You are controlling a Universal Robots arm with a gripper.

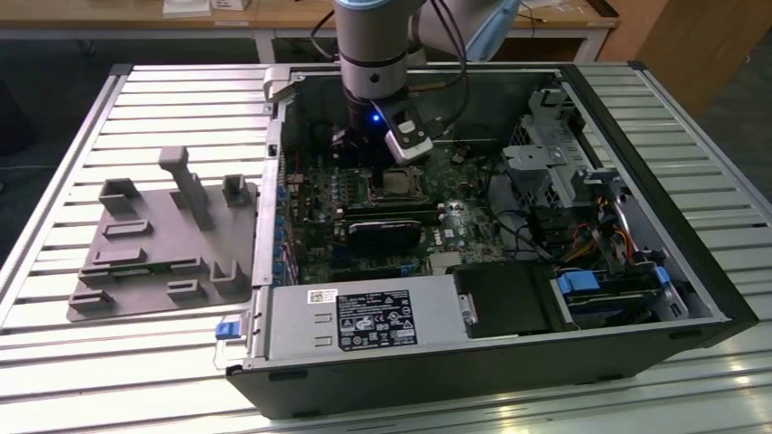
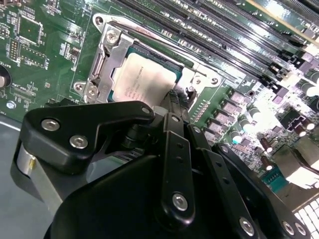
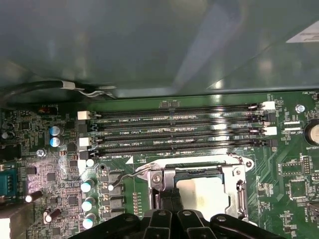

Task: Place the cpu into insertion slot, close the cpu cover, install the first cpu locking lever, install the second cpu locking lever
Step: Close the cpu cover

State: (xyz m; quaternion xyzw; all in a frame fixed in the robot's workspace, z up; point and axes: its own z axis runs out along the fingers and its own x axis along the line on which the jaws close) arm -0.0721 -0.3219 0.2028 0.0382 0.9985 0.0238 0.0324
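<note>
Black robot gripper (image 2: 174, 102) up close: fingertips pressed together, right at the socket edge. Open black computer case (image 1: 711, 298) lies flat, green motherboard (image 2: 45, 45) inside. Thin silver metal cpu cover (image 2: 107, 59) is down over the socket. Pale silver square cpu (image 2: 147, 82) sits in its window. Bent wire lever (image 3: 124, 177) sticks out beside it.

Pale silver-grey square cpu (image 2: 144, 82): one edge hidden behind black metal gripper (image 2: 175, 102), second wrist view. Thin silver cpu cover (image 3: 238, 194) frame: one side covered, first wrist view. Grey robot arm (image 1: 380, 41): cropped, exterior view.
</note>
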